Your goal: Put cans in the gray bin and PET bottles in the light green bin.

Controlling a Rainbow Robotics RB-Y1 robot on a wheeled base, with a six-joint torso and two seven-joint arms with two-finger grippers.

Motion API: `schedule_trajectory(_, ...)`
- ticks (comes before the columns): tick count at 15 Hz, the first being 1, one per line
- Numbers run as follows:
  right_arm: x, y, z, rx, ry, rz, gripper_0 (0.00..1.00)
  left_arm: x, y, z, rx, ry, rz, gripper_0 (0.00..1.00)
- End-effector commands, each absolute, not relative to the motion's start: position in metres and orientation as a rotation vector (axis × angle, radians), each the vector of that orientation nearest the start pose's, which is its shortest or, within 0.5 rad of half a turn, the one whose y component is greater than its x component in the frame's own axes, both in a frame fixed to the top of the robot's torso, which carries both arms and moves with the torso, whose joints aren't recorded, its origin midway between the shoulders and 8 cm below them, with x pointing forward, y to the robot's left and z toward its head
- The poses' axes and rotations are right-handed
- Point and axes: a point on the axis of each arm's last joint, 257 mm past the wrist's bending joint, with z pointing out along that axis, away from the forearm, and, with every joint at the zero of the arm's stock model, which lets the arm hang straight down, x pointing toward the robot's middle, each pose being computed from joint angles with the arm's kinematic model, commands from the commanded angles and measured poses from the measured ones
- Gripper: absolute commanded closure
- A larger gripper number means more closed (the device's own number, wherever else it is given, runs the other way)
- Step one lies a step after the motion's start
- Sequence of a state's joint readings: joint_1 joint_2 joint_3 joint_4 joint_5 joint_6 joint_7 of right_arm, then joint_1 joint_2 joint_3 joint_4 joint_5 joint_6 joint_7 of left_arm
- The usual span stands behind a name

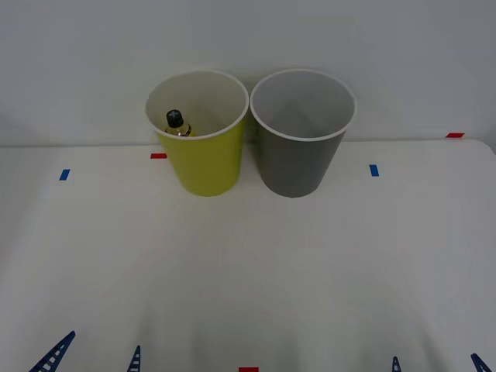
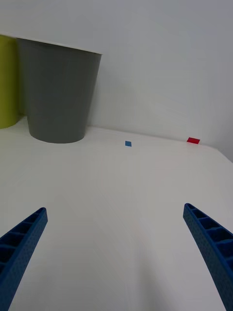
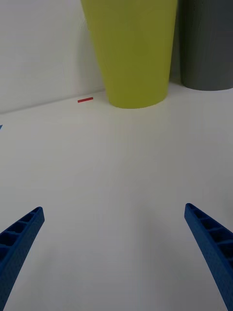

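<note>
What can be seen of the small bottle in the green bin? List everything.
The bottle stands about upright inside the light green bin, near its left inner wall. Its black screw cap and a bit of clear shoulder with amber liquid show above the bin's white rim line; the rest is hidden by the bin's front wall. It looks like plastic. Whether it leans on the wall cannot be told. No pincer touches it.

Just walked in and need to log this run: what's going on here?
Nothing is being handled at this moment. The PET bottle is already inside the light green bin, its black cap showing above the rim line. The gray bin stands beside it. The left gripper and right gripper sit open and empty at the near edge of the table.
</note>
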State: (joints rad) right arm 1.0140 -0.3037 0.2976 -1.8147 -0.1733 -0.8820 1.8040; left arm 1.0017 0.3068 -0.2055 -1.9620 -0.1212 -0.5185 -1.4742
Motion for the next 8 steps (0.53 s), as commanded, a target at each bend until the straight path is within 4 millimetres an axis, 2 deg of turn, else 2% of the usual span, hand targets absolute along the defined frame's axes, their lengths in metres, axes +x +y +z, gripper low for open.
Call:
schedule_trajectory(1,0.1971,-0.2560,-0.2662,-0.128,1.472,-0.155,0.03,0.2288,0.2444,-0.2927,0.231,1.673,0.027,0.00)
schedule_trajectory(8,0.1971,-0.2560,-0.2662,-0.128,1.472,-0.155,0.03,0.2288,0.2444,-0.2927,0.231,1.673,0.027,0.00)
